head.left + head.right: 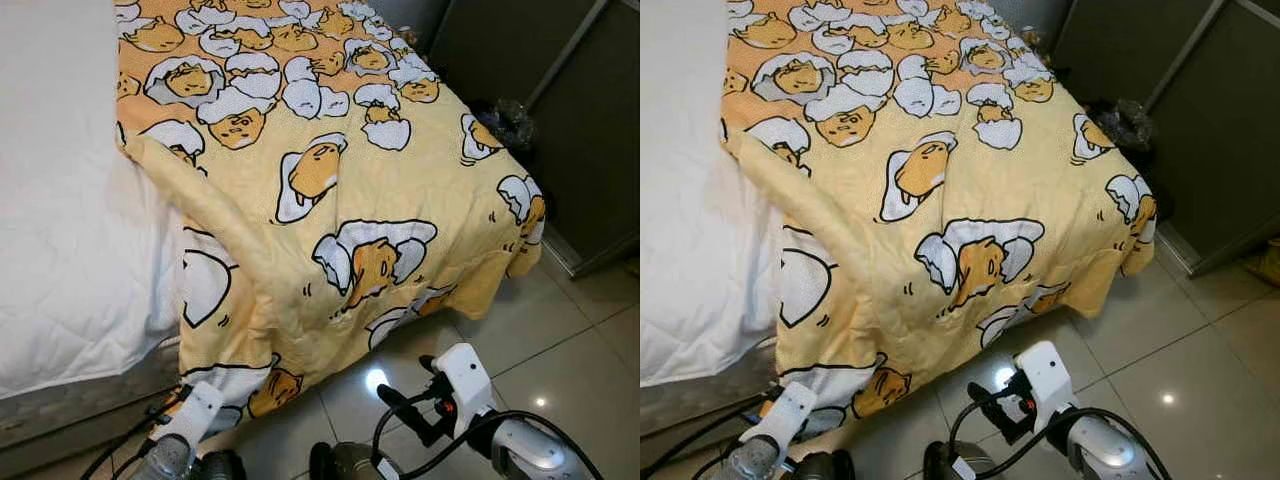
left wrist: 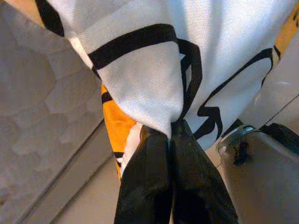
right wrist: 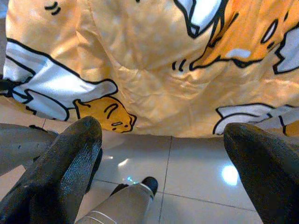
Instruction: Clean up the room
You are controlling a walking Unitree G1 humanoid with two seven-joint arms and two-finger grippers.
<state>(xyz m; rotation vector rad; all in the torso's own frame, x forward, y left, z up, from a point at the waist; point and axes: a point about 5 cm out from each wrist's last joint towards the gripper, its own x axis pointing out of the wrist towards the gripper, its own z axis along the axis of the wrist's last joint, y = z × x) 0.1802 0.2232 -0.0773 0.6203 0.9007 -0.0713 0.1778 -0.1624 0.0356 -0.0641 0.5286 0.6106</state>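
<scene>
From the head camera, one yellow blanket [image 1: 330, 190] printed with egg characters lay spread over the foot of one bed, its lower edge draped off the end and hanging almost to the tiled floor [image 1: 560, 350], while the white mattress cover [image 1: 60, 200] lay bare beside it on the robot's left. It looked thin, soft and light, a thing that would sag and slide rather than hold a shape, so I judged that a pinch at a corner or along the hem would serve better than a grab at its middle. Low in that view the left gripper [image 1: 195, 405] sat at the hanging corner and the right gripper [image 1: 425, 385] hovered over the floor just short of the draped edge; two arms, two grippers. In the left wrist view, the black fingers [image 2: 149, 186] were clamped together on a gathered fold of the blanket's white-and-black print, the cloth puckering where it entered them. In the right wrist view, the two fingers [image 3: 70, 158] stood wide apart with nothing between them, the blanket's hem hanging near ahead above the glossy tiles.
</scene>
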